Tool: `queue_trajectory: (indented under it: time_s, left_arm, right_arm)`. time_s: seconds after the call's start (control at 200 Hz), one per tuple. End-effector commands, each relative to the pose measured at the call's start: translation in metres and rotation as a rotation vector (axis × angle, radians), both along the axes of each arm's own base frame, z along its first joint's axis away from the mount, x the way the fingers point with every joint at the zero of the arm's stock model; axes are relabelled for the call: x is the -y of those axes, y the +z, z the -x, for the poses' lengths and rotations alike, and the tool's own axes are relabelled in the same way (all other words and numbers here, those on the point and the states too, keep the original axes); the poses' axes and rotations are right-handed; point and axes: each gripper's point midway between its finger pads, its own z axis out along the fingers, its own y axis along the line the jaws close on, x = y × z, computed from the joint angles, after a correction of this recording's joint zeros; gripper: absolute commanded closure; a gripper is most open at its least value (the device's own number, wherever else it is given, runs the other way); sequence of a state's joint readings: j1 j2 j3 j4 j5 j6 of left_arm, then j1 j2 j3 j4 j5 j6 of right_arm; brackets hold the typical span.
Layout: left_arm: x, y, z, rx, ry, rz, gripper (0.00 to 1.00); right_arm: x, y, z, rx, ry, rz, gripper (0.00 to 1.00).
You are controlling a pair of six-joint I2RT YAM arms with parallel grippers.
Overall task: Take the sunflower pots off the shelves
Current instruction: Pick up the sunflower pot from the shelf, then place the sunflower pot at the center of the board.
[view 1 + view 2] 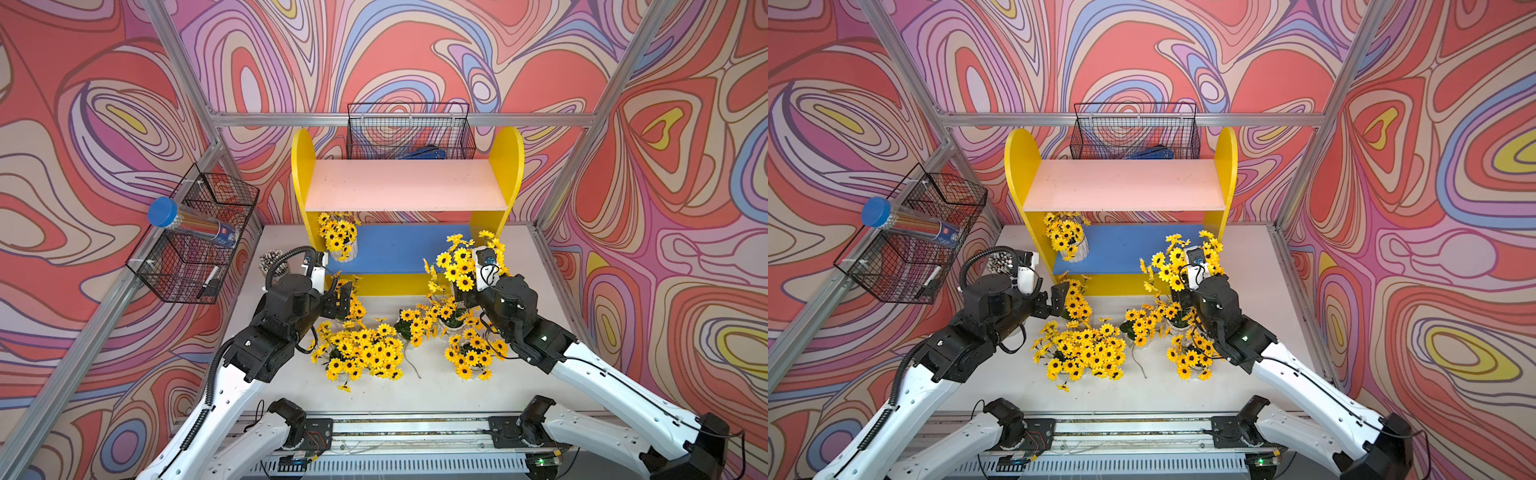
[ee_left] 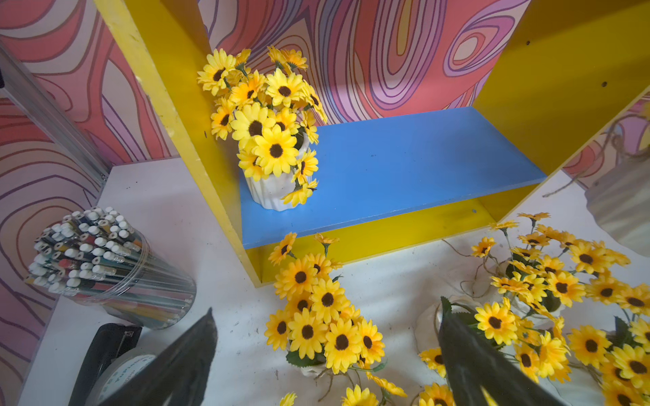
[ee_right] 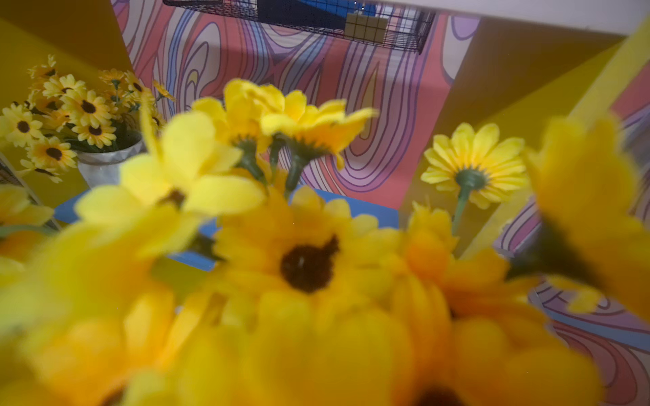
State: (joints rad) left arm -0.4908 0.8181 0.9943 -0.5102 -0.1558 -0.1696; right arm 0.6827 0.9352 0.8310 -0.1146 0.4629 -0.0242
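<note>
Lab robot cell: aluminium frame (image 1: 340, 119), printed walls (image 1: 415, 50).

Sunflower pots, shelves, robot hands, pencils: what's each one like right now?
Upper board, bare.
Lower board, one sunflower pot standing upright at its left end.
Other pots, off the shelves, all but one on the table.
Left gripper, open, empty.
Right gripper, buried in flowers; seems closed on a pot.
Pencil cup, upright, full.

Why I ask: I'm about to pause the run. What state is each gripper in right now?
Left gripper: open, empty.
Right gripper: seems closed on a sunflower pot.
</note>
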Motion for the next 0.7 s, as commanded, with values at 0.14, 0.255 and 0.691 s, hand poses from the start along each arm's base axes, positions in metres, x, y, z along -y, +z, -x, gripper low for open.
queue_trajectory:
  time_s: [0.14, 0.255, 0.691]
  left_arm:
    - [0.002, 0.008, 0.001, 0.021, -0.008, 0.038, 0.0]
    - [0.003, 0.008, 0.001, 0.019, -0.012, 0.044, 0.0]
    - [0.008, 0.009, 0.004, 0.015, -0.035, 0.069, 0.0]
  right_arm:
    - [0.04, 0.03, 0.005, 0.074, -0.198, -0.036, 0.42]
    - [0.059, 0.025, 0.007, 0.076, -0.295, -0.023, 0.42]
    - [0.111, -0.006, 0.016, 0.048, -0.592, -0.053, 0.43]
